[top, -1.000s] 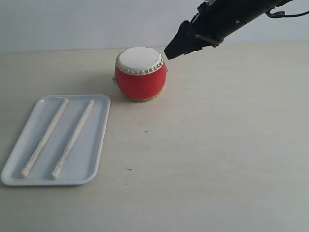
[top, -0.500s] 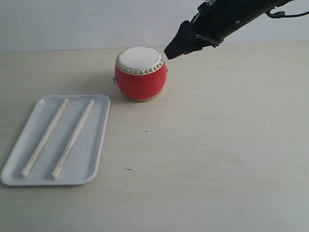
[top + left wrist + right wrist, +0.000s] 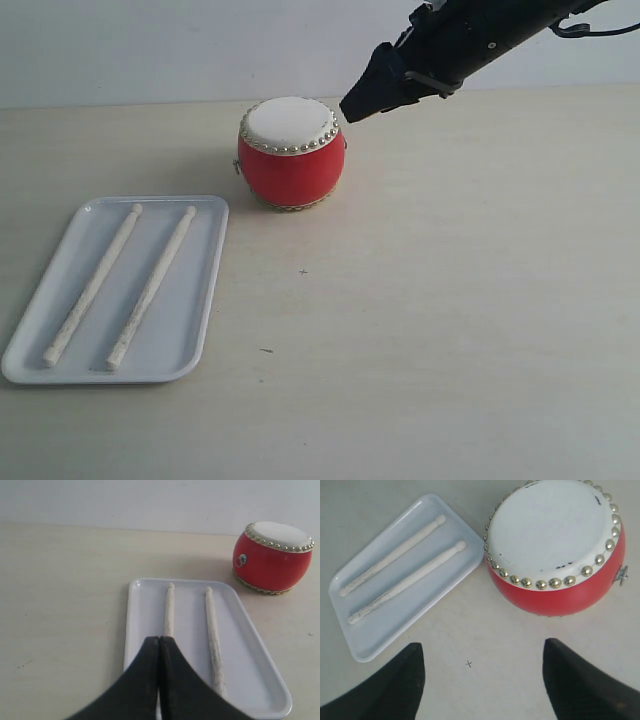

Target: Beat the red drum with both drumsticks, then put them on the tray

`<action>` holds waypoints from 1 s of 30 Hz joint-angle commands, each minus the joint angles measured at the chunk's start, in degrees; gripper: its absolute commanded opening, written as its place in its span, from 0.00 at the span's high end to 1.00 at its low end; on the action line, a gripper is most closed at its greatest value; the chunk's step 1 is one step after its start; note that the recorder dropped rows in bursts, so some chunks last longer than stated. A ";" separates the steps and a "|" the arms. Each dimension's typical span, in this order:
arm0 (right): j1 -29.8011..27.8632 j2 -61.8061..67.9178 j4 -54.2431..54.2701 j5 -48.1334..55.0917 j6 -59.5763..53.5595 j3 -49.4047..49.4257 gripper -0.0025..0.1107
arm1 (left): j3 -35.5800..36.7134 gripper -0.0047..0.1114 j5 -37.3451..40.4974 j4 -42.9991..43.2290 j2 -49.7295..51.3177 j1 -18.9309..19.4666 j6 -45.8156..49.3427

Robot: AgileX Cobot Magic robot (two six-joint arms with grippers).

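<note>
The red drum (image 3: 291,153) stands upright at the back middle of the table, white skin up; it also shows as the red drum (image 3: 272,556) and the red drum (image 3: 555,547). Both drumsticks (image 3: 92,285) (image 3: 152,286) lie side by side in the white tray (image 3: 203,290) at the front left, also seen as drumsticks (image 3: 213,637) (image 3: 407,581). My right gripper (image 3: 482,652) is open and empty, hanging high just right of the drum, right gripper (image 3: 352,108). My left gripper (image 3: 159,639) is shut on nothing, short of the tray's near end, and is out of the exterior view.
The pale wooden table (image 3: 450,300) stretches bare to the right and front of the drum. A small cross mark (image 3: 303,271) sits on the table in front of the drum. A white wall (image 3: 150,50) bounds the back.
</note>
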 commanded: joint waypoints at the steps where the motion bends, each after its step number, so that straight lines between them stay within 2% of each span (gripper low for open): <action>1: -0.19 -0.01 0.60 -0.23 -0.02 0.11 0.41 | 0.16 0.95 -0.14 -0.47 -0.27 0.10 0.13; 25: -0.19 -0.01 0.60 -0.23 -0.24 0.11 0.41 | 0.16 0.95 -0.14 -0.47 -0.27 0.10 0.13; 30: -0.19 -0.01 -0.20 -5.90 -3.04 0.11 0.41 | 0.16 0.95 -0.14 -0.47 -0.27 0.10 0.13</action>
